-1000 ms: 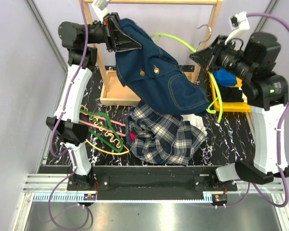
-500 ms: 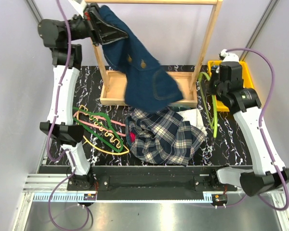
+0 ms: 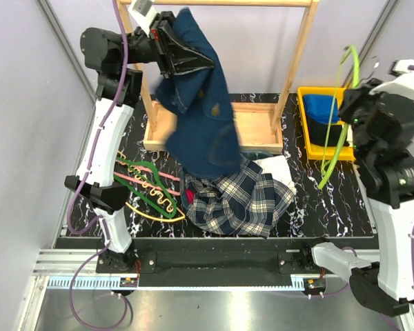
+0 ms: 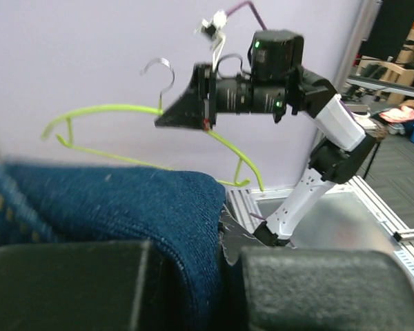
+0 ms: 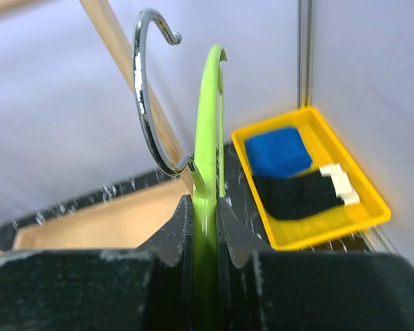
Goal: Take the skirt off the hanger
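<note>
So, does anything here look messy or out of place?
Yes. The plaid skirt lies crumpled on the table instead of hanging on the wooden rack, and several hangers lie tangled flat beside it.

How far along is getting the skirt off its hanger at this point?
Done: the plaid skirt lies heaped on the table, and the dark green hanger lies bare beside it.
In hand: the left fingers are shut on a denim garment, the right fingers on a lime-green hanger, the two apart.
Left: probably just setting both down.
</note>
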Robot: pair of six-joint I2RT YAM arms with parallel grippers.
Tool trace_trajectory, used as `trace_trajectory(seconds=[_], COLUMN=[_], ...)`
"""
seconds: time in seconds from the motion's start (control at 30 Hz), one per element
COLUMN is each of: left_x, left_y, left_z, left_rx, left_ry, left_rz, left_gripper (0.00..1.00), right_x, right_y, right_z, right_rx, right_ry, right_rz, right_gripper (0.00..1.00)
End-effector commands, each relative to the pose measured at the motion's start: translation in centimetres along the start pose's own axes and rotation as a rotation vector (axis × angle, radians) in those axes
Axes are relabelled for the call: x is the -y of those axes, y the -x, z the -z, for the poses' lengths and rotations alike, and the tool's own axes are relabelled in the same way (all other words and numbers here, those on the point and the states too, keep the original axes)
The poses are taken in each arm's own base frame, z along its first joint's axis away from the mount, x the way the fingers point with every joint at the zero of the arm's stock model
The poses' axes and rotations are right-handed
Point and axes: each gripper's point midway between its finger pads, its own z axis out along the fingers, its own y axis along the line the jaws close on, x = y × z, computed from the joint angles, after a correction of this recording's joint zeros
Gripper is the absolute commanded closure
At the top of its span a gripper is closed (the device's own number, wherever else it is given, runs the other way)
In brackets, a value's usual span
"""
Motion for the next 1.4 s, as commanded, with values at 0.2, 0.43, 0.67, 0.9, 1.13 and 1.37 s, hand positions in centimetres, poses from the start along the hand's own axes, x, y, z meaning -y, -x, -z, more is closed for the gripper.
trace_trajectory(seconds=[0.2, 0.43, 0.67, 0.9, 1.13, 1.37], left_x=[-2.5, -6.3, -4.3, 0.1, -2.6, -8.5], left_y=[-14.4, -30.0, -39.2, -48.4, -45.9, -34.5], left_z=[-1.1, 3.1, 10.2, 17.4, 15.7, 13.0], left_rx=[-0.13, -0.466, -0.803, -1.286, -1.287, -1.071], left_ry=[-0.053, 0.179, 0.307, 0.258, 0.336, 0.543], left_rz=[0.252, 0.368, 0.325, 0.413, 0.357, 0.141], left_gripper=[1.0, 1.0, 1.0, 0.86, 0.28, 0.01], right_x=[0.6, 1.2, 1.1, 0.0, -1.4, -2.8], right_y=[12.4, 12.6, 11.5, 11.3, 11.1, 9.8], right_z=[6.0, 6.8, 6.5, 5.7, 4.9, 4.3], right_rx=[0.356, 0.37, 0.344, 0.326, 0.307, 0.261], right_ry=[0.054, 0.048, 0.053, 0.087, 0.135, 0.198], right_rz=[-0.197, -0.165, -0.166, -0.168, -0.167, -0.147], right_gripper=[1.0, 1.0, 1.0, 1.0, 1.0, 1.0])
